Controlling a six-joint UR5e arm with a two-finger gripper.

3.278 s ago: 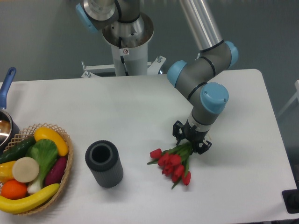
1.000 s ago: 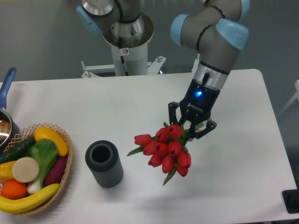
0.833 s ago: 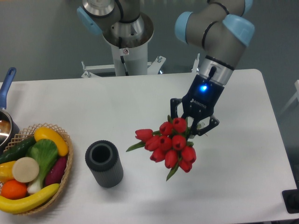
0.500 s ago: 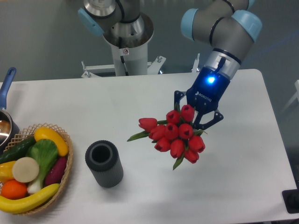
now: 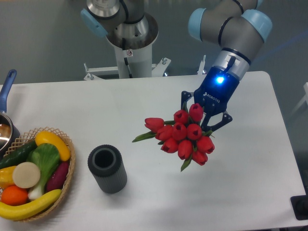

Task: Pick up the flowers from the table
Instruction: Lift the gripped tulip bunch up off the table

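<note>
The flowers [image 5: 182, 135], a bunch of red tulip buds with green leaves, hang in the air above the white table [image 5: 144, 106], right of centre. My gripper [image 5: 206, 117] is shut on their stems, which the buds and fingers hide. A blue light glows on the gripper body. The buds point toward the camera and to the left.
A dark grey ribbed cylinder [image 5: 107, 169] stands open-topped at the front, left of the flowers. A wicker basket [image 5: 33, 174] of fruit and vegetables sits at the front left. A pot with a blue handle [image 5: 6, 118] is at the left edge. The robot base [image 5: 129, 43] stands behind the table.
The flowers lay on the table with the gripper at their stems. The gripper has since lifted them clear, rising and drifting slightly right over the last second.
</note>
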